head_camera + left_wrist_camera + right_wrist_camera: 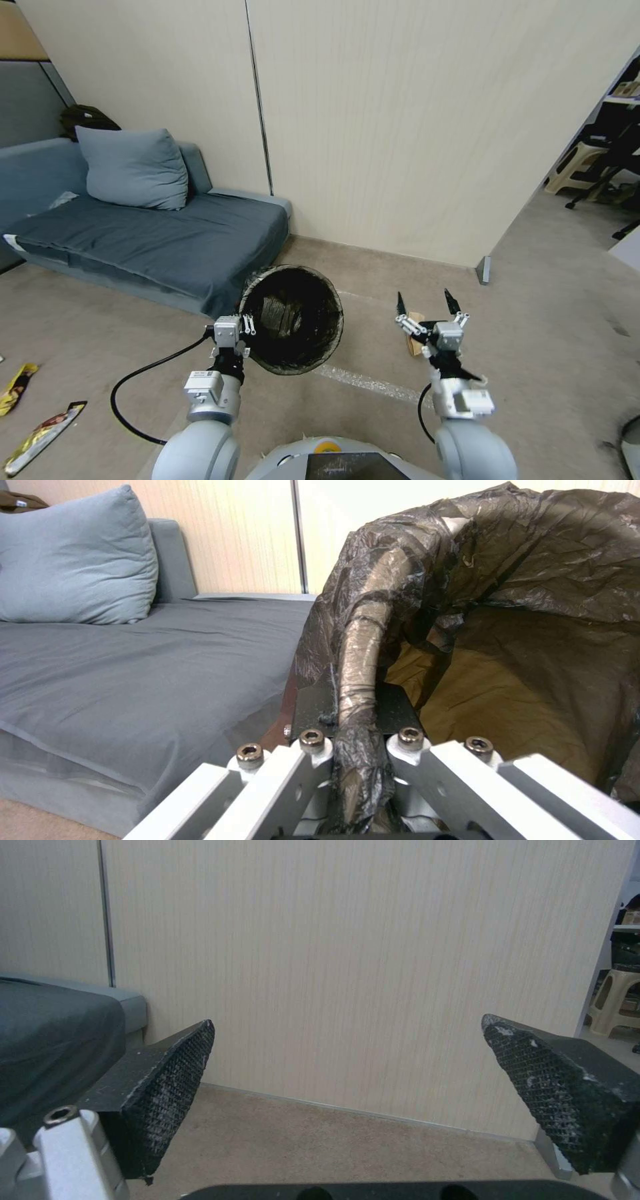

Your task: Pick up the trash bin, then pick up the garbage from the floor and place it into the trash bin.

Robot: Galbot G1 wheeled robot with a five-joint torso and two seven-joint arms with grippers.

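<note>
one trash bin is in play, low in the middle of the head view, tilted so its black-lined mouth faces the camera. the left gripper sits at the bin's left rim; in the left wrist view its fingers are closed tight on the bag-wrapped rim, one on each side of it. the bin appears held off the carpet beside the grey sofa, though contact with the floor cannot be ruled out from these views.

step in hand, as judged: the first part of the task, taking up the bin, looks complete or nearly so; collecting litter has not started, and nothing shows among the folds of the liner.

the right gripper hangs lower right of centre in the head view, its two black pads spread wide apart and holding nothing. just behind it on the floor lies one brown paper piece.

count of garbage visible: three items, namely that brown piece and two yellow snack packets at the lower left edge of the head view, well apart from the bin.

the next move likely calls for lowering the spread right gripper onto the brown piece, the nearest item, while the left keeps the bin's mouth reachable.
</note>
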